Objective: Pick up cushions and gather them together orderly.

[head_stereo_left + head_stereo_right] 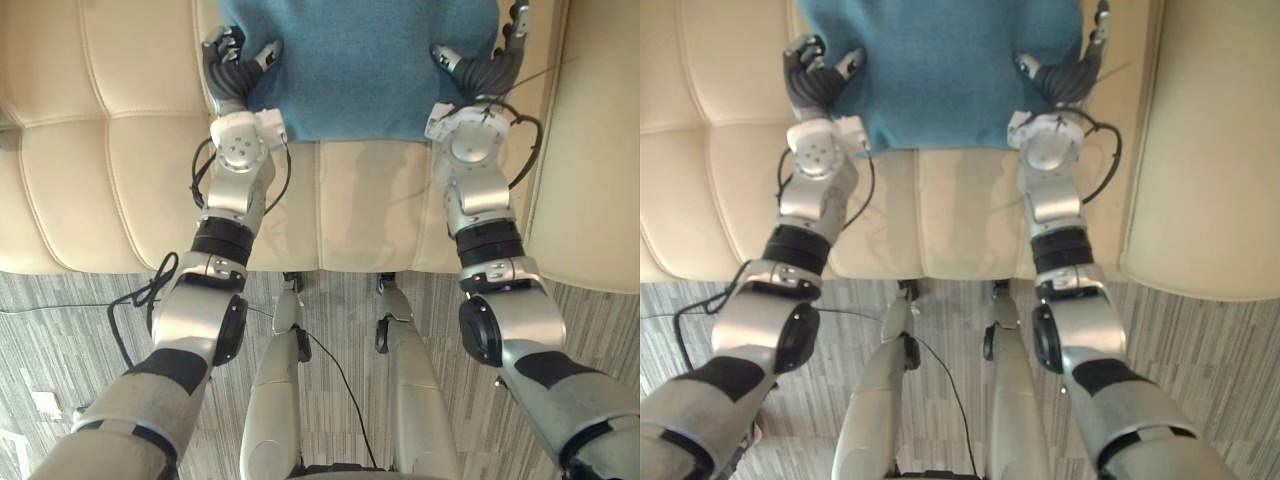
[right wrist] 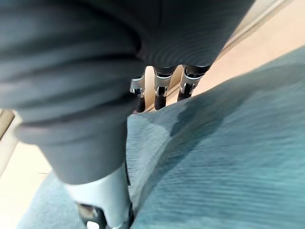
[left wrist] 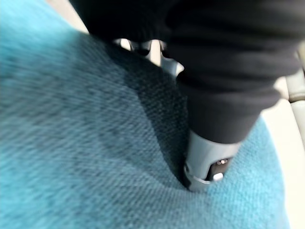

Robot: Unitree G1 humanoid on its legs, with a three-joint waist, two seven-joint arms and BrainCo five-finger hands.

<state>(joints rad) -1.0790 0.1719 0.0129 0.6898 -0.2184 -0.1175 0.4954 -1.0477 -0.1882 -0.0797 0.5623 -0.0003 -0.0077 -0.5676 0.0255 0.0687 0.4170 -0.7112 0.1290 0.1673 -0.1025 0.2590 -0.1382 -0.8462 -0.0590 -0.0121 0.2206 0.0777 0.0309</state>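
One teal woven-fabric cushion lies back from the front edge of the cream leather sofa. Two hands are spread open: left hand at its left side, right hand at its right.

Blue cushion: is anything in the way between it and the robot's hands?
Nothing visible. The left hand and right hand are open at the blue cushion's opposite edges on the cream sofa, each thumb pressed into the fabric.
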